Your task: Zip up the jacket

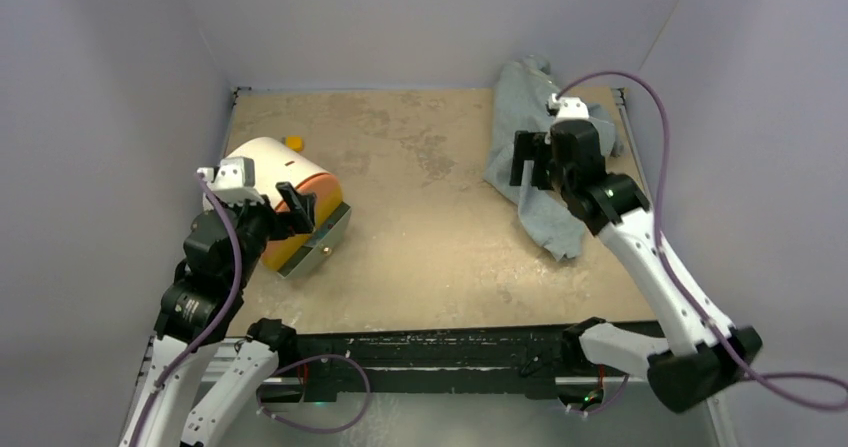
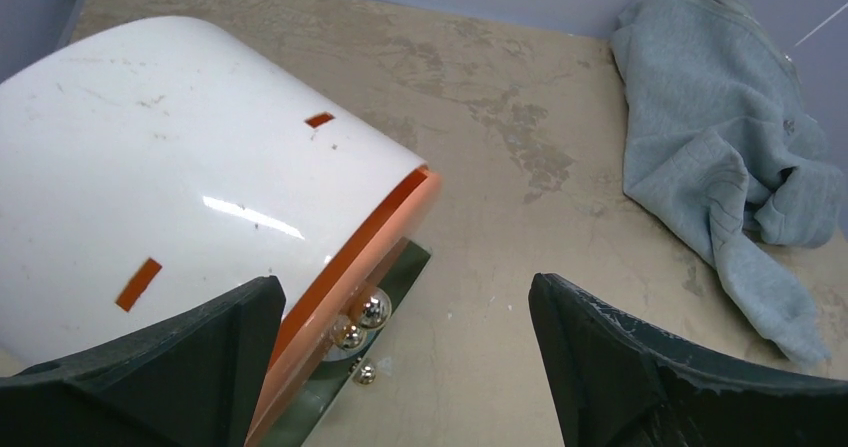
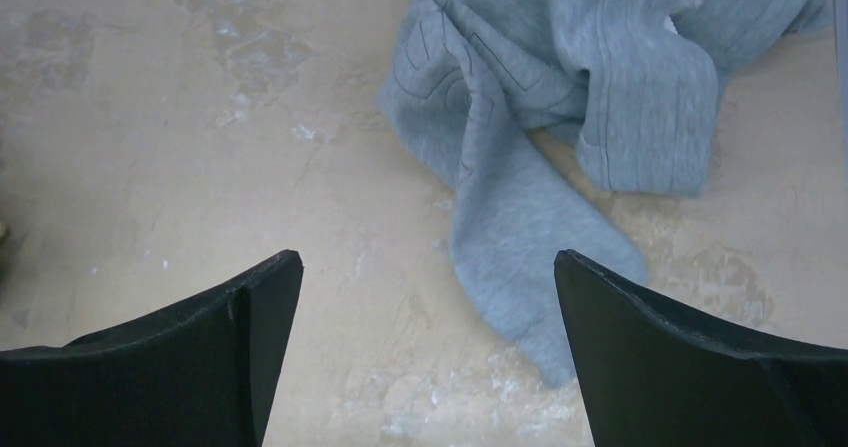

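**Jacket crumpled, zipper not yet in hand**

The jacket [image 1: 512, 132] lies in a crumpled heap at the far right of the table [image 1: 420, 247], with one sleeve trailing toward the near edge. Its zipper cannot be made out. The right gripper [image 3: 425, 262] hovers over the sleeve, jaws spread wide and empty. The left gripper [image 2: 405, 282], likewise released, hangs beside a white box [image 2: 180, 167] with an orange side. This looks like the opening step: the next move calls for spreading the jacket flat to expose the zipper. No brand or writing is legible.
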Robot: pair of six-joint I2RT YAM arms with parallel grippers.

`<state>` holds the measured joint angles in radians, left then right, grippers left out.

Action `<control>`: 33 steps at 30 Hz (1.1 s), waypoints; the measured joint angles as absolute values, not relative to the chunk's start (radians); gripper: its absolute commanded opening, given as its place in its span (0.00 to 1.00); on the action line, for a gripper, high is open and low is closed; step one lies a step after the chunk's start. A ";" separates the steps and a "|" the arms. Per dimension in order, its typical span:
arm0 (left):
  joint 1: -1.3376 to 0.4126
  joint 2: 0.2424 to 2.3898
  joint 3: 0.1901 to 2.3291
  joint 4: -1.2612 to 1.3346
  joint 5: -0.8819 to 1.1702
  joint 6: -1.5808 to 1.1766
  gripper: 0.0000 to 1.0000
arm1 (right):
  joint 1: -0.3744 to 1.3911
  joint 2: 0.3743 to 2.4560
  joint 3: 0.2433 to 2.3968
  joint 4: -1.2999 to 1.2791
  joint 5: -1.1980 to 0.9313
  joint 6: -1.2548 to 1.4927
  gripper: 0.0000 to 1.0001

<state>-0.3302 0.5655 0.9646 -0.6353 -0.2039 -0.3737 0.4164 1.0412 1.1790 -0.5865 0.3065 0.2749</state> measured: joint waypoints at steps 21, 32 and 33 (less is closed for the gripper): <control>-0.330 0.294 0.805 -0.517 -0.205 -0.329 1.00 | 0.117 2.075 2.019 -0.568 0.218 0.152 0.99; -0.330 0.317 0.805 -0.513 -0.181 -0.317 1.00 | 0.102 2.132 1.764 -0.456 0.218 0.175 0.63; -0.330 0.316 0.805 -0.513 -0.181 -0.317 1.00 | 0.102 2.125 1.732 -0.438 0.218 0.185 0.48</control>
